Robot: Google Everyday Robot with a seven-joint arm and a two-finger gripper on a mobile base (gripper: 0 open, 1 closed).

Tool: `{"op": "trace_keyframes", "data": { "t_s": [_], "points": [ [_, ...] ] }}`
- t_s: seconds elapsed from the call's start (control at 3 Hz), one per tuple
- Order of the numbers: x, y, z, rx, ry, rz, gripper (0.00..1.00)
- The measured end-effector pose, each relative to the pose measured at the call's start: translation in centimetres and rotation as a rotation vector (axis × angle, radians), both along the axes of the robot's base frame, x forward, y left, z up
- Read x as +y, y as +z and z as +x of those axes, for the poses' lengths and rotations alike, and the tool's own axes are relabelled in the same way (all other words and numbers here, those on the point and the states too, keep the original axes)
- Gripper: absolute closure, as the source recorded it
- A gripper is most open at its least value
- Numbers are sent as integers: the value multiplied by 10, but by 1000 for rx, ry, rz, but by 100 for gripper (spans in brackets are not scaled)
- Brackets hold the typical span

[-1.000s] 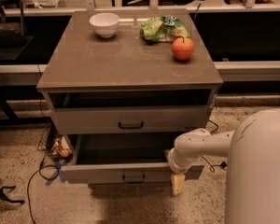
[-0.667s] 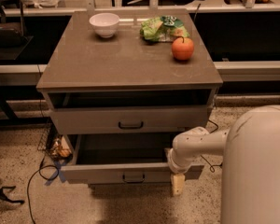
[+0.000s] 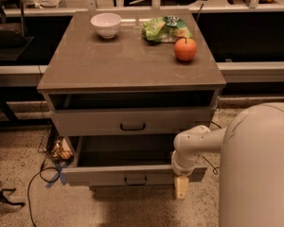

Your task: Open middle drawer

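The middle drawer (image 3: 99, 175) is the wide grey one with a low flat front and a small black bar handle (image 3: 135, 179). It stands pulled well out from the grey cabinet (image 3: 128, 70), and its plain inside shows. My gripper (image 3: 181, 188) hangs from the white arm (image 3: 194, 145) at the right end of this drawer's front, pointing down just past the front edge. Above it, the taller-fronted drawer (image 3: 85, 122) with the bigger handle (image 3: 132, 126) is pulled out a little, with a dark gap under the cabinet top.
On the cabinet top are a white bowl (image 3: 106, 24), a green snack bag (image 3: 164, 29) and an orange fruit (image 3: 185, 49). My white body (image 3: 260, 169) fills the lower right. Cables (image 3: 42, 174) and small clutter (image 3: 60, 151) lie on the floor at the left. Dark counters (image 3: 255, 37) run behind.
The middle drawer and my gripper stay where they were. My white body has shifted slightly to the left in view.
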State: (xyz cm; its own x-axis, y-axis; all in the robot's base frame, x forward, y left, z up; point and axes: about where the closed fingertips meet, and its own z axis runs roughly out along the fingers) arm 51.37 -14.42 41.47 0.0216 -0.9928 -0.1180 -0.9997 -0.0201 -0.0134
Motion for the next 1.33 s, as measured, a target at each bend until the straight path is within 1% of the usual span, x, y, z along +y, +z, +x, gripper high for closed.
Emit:
{"op": "trace_keyframes", "data": {
  "t_s": [0.33,0.67,1.0,1.33],
  "points": [
    [-6,-6,-10,50,-37,-11,0],
    [-9,-10,-16,74,-52,-15,0],
    [-10,-8,-21,78,-57,-24,18],
    [-12,-7,-25,77,-62,-30,41]
  ]
}}
